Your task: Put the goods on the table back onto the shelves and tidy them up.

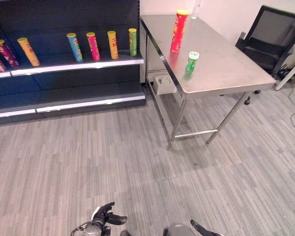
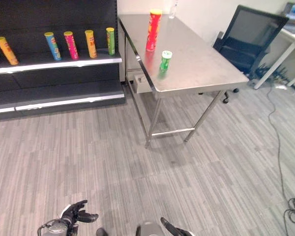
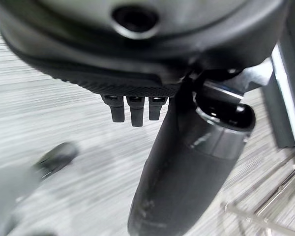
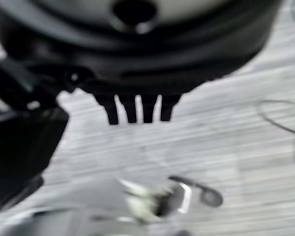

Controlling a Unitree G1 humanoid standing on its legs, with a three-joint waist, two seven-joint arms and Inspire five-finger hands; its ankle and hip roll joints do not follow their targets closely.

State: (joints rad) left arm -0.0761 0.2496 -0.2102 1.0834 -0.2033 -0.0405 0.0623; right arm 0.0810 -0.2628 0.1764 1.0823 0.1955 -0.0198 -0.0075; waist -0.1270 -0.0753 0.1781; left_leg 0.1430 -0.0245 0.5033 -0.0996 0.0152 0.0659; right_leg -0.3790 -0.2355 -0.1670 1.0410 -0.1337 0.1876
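Note:
A tall red can (image 1: 178, 30) and a short green can (image 1: 191, 61) stand on the steel table (image 1: 226, 69) at the upper right. Left of the table is a dark shelf unit (image 1: 78, 64); its upper board carries several upright cans, among them a blue one (image 1: 74, 46), a pink one (image 1: 93, 45) and a green one (image 1: 132, 42). My left hand (image 1: 107, 216) hangs low over the floor, far from the table, open and holding nothing. My right hand (image 1: 202, 229) is low beside it, its fingers (image 4: 137, 110) straight and empty.
A clear bottle (image 1: 196, 9) stands at the table's far end. A white box (image 1: 163, 83) sits on the floor under the table by the shelf. A black office chair (image 1: 270, 37) is behind the table. Grey plank floor lies between me and the furniture.

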